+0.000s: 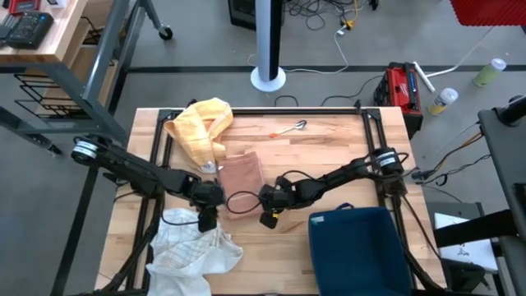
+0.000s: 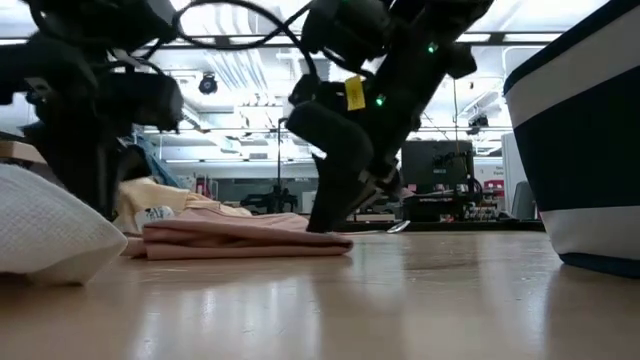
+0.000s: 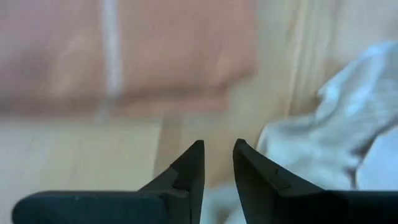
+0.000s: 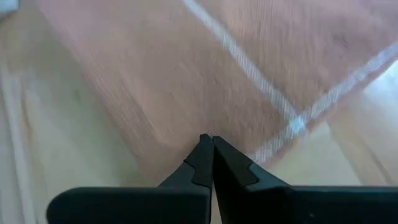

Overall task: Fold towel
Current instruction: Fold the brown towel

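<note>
From above, I see the pink towel (image 1: 240, 173) lying folded mid-table, between my two grippers. Down low, it looks soft, thin and floppy. My left gripper (image 3: 217, 163) is a little spread, holding nothing. My right gripper (image 4: 207, 154) is pressed together at the towel's edge. I'd pinch a corner.

In the low view we see the white cloth (image 2: 45, 232) cut off at the left edge and the navy bin (image 2: 590, 150) at the right. The pink towel (image 3: 124, 53) is blurred in the left wrist view, and its far corners run past the edges.
</note>
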Tool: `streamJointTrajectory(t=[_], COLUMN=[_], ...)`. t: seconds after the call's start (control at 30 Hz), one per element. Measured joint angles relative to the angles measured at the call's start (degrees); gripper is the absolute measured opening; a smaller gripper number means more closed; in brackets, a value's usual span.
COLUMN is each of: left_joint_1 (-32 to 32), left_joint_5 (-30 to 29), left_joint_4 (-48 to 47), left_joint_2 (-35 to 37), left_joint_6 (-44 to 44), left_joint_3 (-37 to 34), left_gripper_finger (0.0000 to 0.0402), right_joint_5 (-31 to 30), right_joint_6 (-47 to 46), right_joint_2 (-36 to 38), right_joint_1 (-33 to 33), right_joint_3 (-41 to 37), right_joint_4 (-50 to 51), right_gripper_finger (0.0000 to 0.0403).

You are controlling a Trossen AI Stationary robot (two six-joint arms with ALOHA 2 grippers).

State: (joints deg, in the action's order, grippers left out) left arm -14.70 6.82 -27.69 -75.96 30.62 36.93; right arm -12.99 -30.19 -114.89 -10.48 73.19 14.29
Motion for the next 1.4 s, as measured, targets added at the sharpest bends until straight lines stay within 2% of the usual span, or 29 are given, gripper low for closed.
streamJointTrajectory(t=[0.13, 0.27, 0.33, 0.43, 0.7, 0.9, 1.07, 1.2, 1.3, 1.4], left_joint_1=[-0.13, -0.07, 0.26, 0.39, 0.58, 0.96, 1.09, 1.0, 1.03, 1.23], left_joint_5=[-6.19, -16.33, -18.34, -17.76, -15.97, -14.38, -13.13, -12.74, -12.86, -18.43], left_joint_4=[-7.38, -6.47, -2.65, -1.37, 9.99, 19.7, 18.73, 19.52, 10.68, -0.14], left_joint_2=[2.31, 2.23, 1.08, -1.13, -7.61, -12.05, -12.38, -11.18, -9.11, -6.46], left_joint_6=[1.42, 1.42, 0.82, -1.09, -4.6, -5.42, -6.37, -11.33, -15.44, -17.03], left_joint_3=[0.26, -1.19, -1.44, -2.15, -2.15, -1.72, 0.14, 2.26, 5.01, 8.17], left_gripper_finger=[0.0074, 0.0074, 0.0074, 0.0074, 0.0073, 0.005, 0.0027, 0.0017, 0.0012, 0.0007], right_joint_5=[-0.62, -0.59, -0.57, -0.57, -0.71, -0.59, -0.65, -0.37, 1.34, 4.55], right_joint_6=[0.13, 0.02, -0.06, -0.67, -0.79, 0.41, 1.41, 4.62, 7.54, 8.34], right_joint_2=[1.67, 2.43, 2.69, 2.78, 3.59, 4.75, 6.5, 7.59, 7.63, 6.22], right_joint_1=[0.0, 0.0, 0.0, 0.0, 0.02, 0.02, 0.02, -0.21, -0.9, -1.48], right_joint_3=[-0.11, -0.21, -0.22, -0.22, -0.52, -0.77, -0.94, -0.83, -1.06, -1.22], right_joint_4=[2.29, 4.19, 5.8, 7.5, 11.14, 11.32, 10.6, 8.63, 4.14, -3.03], right_gripper_finger=[0.0, 0.0, 0.0, 0.0, 0.0, 0.0, 0.0, 0.0, 0.0, 0.0])
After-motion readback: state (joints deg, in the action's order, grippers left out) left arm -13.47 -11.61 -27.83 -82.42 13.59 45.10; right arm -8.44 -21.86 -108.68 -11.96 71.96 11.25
